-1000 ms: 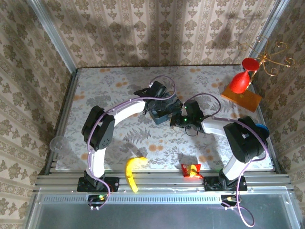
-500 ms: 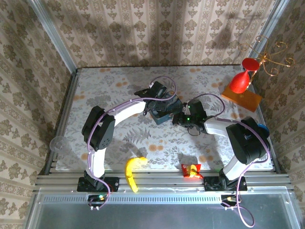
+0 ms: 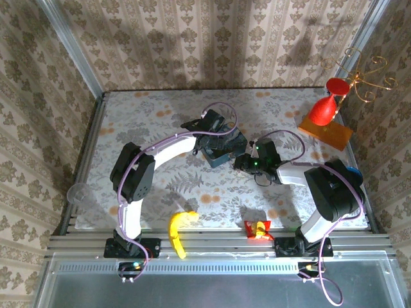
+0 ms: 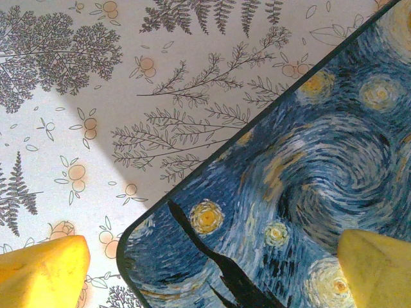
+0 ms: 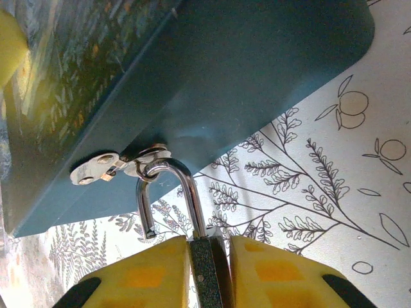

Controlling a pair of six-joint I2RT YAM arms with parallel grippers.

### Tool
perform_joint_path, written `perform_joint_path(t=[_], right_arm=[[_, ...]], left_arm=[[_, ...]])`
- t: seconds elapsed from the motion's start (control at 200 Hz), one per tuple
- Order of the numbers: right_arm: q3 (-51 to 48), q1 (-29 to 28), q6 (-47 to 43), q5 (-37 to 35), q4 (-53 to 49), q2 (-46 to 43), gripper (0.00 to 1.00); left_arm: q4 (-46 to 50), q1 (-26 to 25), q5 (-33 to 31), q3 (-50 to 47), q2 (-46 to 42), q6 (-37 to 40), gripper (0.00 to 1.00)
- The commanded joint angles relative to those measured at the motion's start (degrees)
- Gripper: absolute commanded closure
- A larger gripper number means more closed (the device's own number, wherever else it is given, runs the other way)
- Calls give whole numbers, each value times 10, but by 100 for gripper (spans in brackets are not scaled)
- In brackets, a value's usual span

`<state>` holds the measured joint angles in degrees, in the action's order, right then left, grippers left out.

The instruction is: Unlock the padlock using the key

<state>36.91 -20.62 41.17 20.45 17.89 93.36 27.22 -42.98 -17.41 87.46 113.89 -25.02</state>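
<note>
The padlock (image 5: 205, 263) hangs from a small metal tab (image 5: 103, 168) on the side of the blue box (image 5: 257, 77). The box sits near the middle of the table (image 5: 308, 192). The right end effector (image 5: 210, 249) has its two yellow fingers (image 5: 148, 276) pressed on both sides of the padlock's dark body. It seems to hold it, likely so the little thing does not swing. The silver hoop (image 5: 194, 212) has one leg in the body and the other leg out in the air, so I think the padlock is already unlocked. The hoop is hooked through the tab's ring, so the box is not free yet. The left end effector (image 4: 209, 273) is spread wide open above a corner of the box, with one finger over the lid and one over the table. I think it is there to stop the box from sliding.
</note>
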Motion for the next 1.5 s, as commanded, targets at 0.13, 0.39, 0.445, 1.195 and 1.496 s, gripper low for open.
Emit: perform_joint_path(t=[0.13, 0.39, 0.445, 1.195, 1.496], right_arm=[[-13, 6, 0, 4, -16, -14, 94], [-22, 6, 21, -25, -6, -22, 100], [-25, 6, 36, -32, 8, -21, 100], [-86, -57, 323, -211, 195, -7, 100], [-76, -76, 344, -246, 222, 17, 100]], left_arm=[[95, 17, -24, -33, 21, 2, 0], [98, 18, -22, -34, 23, 0, 0], [97, 18, -23, -37, 21, -1, 0], [85, 19, -12, -55, 10, -4, 0], [79, 20, -10, -65, 2, -2, 0]])
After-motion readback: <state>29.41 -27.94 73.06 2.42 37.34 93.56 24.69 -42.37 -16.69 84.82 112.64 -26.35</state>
